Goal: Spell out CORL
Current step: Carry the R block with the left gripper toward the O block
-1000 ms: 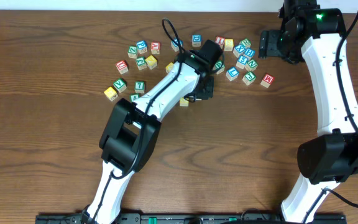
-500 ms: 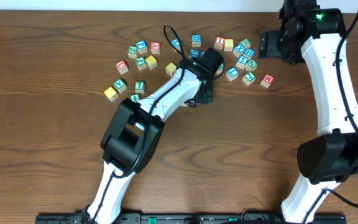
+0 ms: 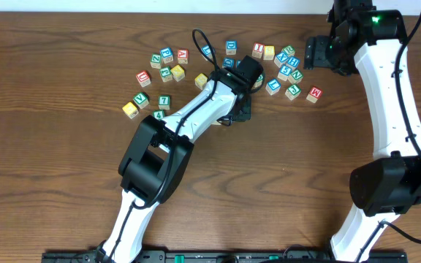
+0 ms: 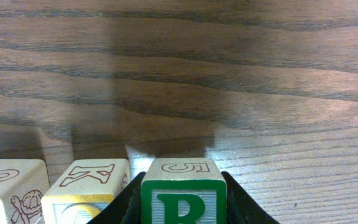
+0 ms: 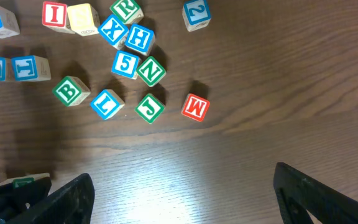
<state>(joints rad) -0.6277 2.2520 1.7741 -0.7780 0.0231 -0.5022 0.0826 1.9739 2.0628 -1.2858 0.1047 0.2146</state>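
My left gripper is shut on a green R block with a 5 on its side face, held low at the wood table. In the overhead view the left gripper is just below the middle of the scattered letter blocks. Beside the R block stand a yellow K block and a block marked 3. My right gripper is open and empty, held high at the right end of the blocks. A blue L block and another green R block lie below it.
Loose blocks lie in a band across the back of the table: a left group and a right group. A red M block is the rightmost. A green J block and a green B block lie nearby.
One second ago the left arm shifted slightly down; it has held still since. The right arm has not moved.
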